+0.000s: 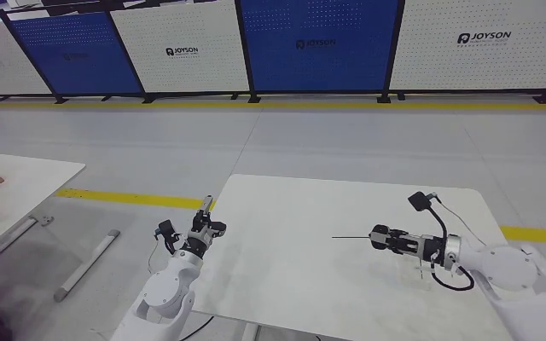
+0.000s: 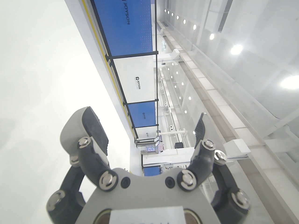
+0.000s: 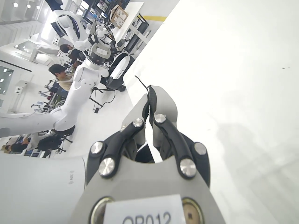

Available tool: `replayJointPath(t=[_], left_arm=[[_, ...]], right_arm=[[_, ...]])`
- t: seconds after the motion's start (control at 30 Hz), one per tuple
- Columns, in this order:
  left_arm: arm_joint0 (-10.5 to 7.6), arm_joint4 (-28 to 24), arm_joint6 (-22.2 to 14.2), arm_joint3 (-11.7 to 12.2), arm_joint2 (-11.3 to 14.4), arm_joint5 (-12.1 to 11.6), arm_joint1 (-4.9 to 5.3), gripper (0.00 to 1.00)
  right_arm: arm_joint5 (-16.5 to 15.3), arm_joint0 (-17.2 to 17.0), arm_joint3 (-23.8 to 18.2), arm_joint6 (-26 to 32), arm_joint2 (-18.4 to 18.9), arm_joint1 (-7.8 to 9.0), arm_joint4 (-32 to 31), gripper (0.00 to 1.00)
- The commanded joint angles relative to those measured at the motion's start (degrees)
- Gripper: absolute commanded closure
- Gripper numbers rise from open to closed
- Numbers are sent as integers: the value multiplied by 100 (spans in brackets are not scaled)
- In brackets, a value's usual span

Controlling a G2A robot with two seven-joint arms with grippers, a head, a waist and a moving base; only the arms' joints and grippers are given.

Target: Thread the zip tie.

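Closest to the right wrist camera, the right gripper [image 3: 149,97] is clamped down on a black zip tie [image 3: 141,82]. Its jaws are pressed together, and the thin strip pokes out past their tips. In the top view, the right gripper [image 1: 374,236] sits over the right half of the white table [image 1: 281,290], and the zip tie [image 1: 350,237] runs out from it as a fine dark line, roughly level, aimed across the table toward the left arm's side. The free end is over the middle of the tabletop, held in the air well clear of the surface.

At the table's left edge the left gripper [image 1: 206,205] points away from the robot, toward the far wall. The left wrist view shows the left gripper [image 2: 147,127] with its jaws spread wide and nothing between them — the table edge lies to one side of it. It is well apart from the zip tie's free end.

Beyond the table, a yellow floor line [image 1: 128,198] crosses the grey floor, blue and white pegboard panels [image 1: 316,51] stand at the back, and a second white table [image 1: 34,183] sits off to the left.
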Motion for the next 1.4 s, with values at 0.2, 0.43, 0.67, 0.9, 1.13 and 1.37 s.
replayJointPath(t=[0.2,0.43,0.67,0.9,1.13,1.37], left_arm=[[0,0,0,0,0,0,0,0],[0,0,0,0,0,0,0,0],[0,0,0,0,0,0,0,0],[0,0,0,0,0,0,0,0],[0,0,0,0,0,0,0,0],[0,0,0,0,0,0,0,0]], right_arm=[[-2,-1,-1,2,2,0,4,100],[-66,-80,-414,-942,6,-8,-1313,100],[-66,-107,-693,-1654,-317,1,-2981,100],[-66,-107,-693,-1654,-317,1,-2981,100],[-66,-107,-693,-1654,-317,1,-2981,100],[-59,-117,-696,-1673,-318,0,-2991,100]])
